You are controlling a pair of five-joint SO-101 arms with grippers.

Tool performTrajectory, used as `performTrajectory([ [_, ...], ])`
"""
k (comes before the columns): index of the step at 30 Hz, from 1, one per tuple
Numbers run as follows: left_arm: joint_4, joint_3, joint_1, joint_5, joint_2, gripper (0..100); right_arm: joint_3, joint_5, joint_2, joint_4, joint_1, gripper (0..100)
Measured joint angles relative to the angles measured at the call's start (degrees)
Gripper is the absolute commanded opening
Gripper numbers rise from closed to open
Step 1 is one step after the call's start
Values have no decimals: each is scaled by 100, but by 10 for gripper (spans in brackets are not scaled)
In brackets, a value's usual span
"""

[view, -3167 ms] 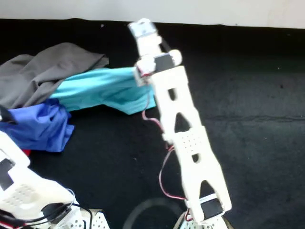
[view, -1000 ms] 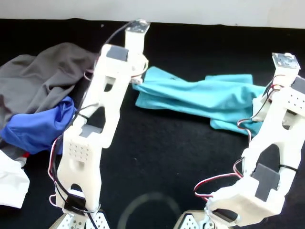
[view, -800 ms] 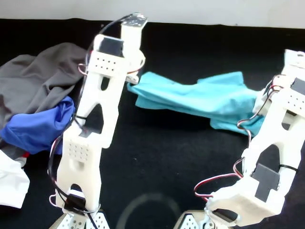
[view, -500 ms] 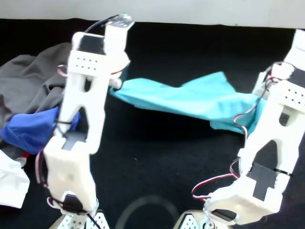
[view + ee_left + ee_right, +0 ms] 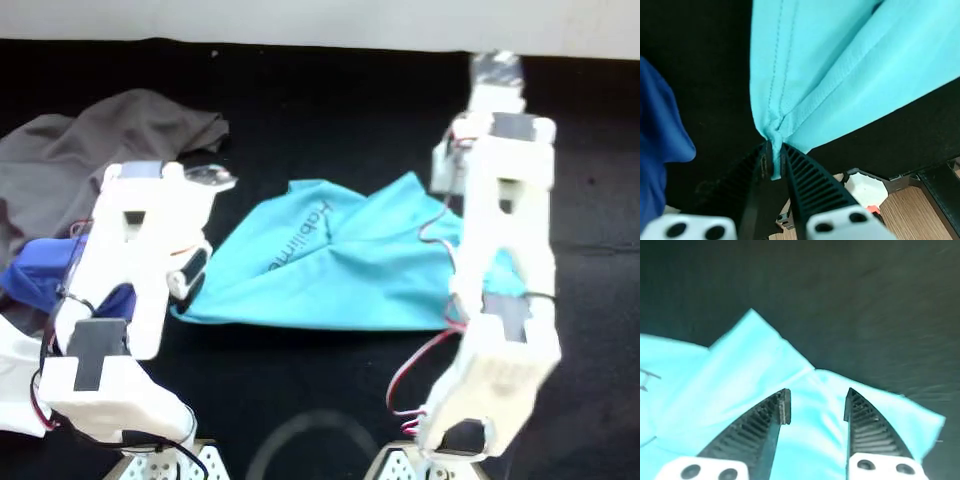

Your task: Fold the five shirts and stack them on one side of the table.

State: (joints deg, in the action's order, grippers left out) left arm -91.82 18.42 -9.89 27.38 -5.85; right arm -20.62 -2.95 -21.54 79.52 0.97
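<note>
your left tool [image 5: 774, 152] was clenched on the teal shirt [image 5: 840, 60] hem, blue shirt [image 5: 660, 150] just beside it | your right tool [image 5: 815, 407] hung released right over the same shirt

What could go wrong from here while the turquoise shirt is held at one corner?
1. The left tool is shut on just a thin bunch of hem of the turquoise fabric shirt; a firm pull may slip it free.
2. The right tool hangs open above the shirt, gripping nothing, so pulling from one side would likely drag and bunch it.
3. The crumpled blue shirt lies close by the left tool and could get caught.
</note>
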Motion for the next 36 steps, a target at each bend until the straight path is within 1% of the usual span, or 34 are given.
performTrajectory([
  [4, 237, 158, -220, 0, 9, 8, 9, 0, -448, 0, -404, 180],
  [6, 273, 158, -264, 0, 9, 8, 9, 0, -554, 0, -642, 212],
  [9, 273, 158, -264, 0, 9, 8, 9, -220, -686, 0, -949, 279],
  [11, 273, 158, -264, 0, 9, 8, 0, -281, -800, -9, -1090, 282],
  [17, 273, 158, -264, 0, 9, 8, -668, -325, -1284, -185, -1116, 282],
  [23, 273, 158, -264, 0, 9, 8, -1591, -325, -2163, -185, -1116, 280],
  [25, 273, 158, -264, 0, 9, 8, -1846, -325, -2453, -185, -1116, 251],
  [26, 273, 158, -264, 0, 9, 8, -2004, -334, -2585, -185, -1116, 215],
  [29, 273, 158, -264, 0, 9, 8, -2365, -651, -2822, -176, -1116, 26],
  [30, 273, 158, -264, 0, 9, 8, -2505, -738, -2857, -149, -1116, 0],
  [31, 273, 158, -264, 0, 9, 8, -2646, -782, -2866, -88, -1116, 22],
  [33, 273, 158, -264, 0, 9, 8, -2971, -835, -2866, 132, -1116, 3],
  [36, 360, 158, -264, 0, 9, 8, -3657, -853, -2866, 668, -1116, 6],
])
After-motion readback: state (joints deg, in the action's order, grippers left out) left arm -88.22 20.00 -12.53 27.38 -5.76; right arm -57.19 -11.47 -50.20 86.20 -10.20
